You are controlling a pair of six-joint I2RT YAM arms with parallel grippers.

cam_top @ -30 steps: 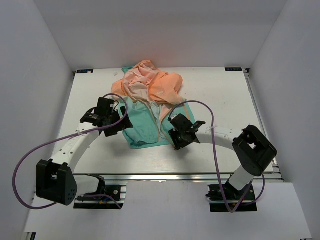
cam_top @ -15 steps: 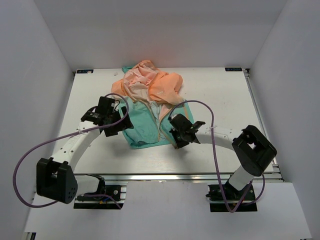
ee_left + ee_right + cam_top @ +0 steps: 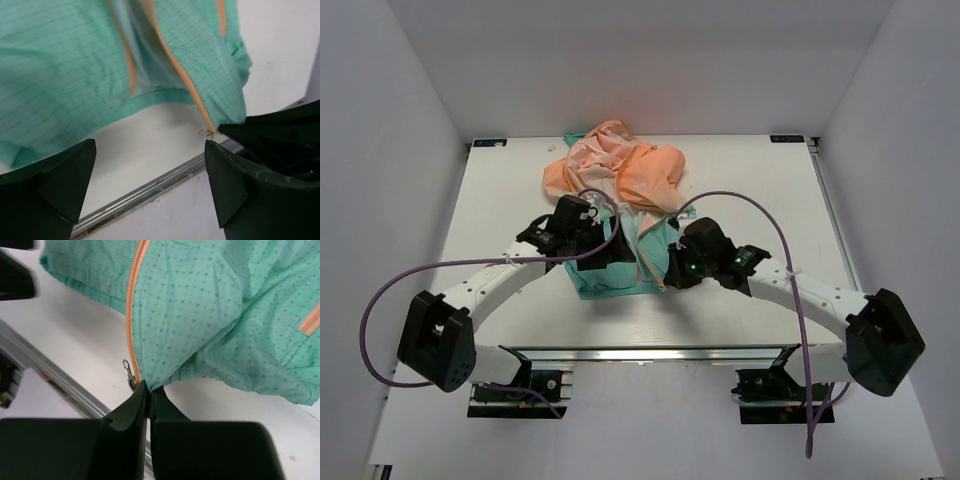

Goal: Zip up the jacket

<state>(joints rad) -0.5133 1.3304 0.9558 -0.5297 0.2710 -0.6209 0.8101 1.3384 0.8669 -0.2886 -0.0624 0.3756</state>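
Item: jacket point(image 3: 200, 305), its teal hem corner pinched in my right gripper point(image 3: 149, 390), fingers together on cloth. The zipper pull point(image 3: 129, 374) dangles just beside them, ungripped. Left gripper point(image 3: 150, 146) is spread wide, hem ahead of it. Risk: thin cloth slipping from so shallow a pinch. I cannot tell whether the zipper halves are joined.

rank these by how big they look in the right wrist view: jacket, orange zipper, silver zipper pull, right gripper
1. jacket
2. right gripper, though it sits nearest the camera, so its rank against the jacket is unsure
3. orange zipper
4. silver zipper pull
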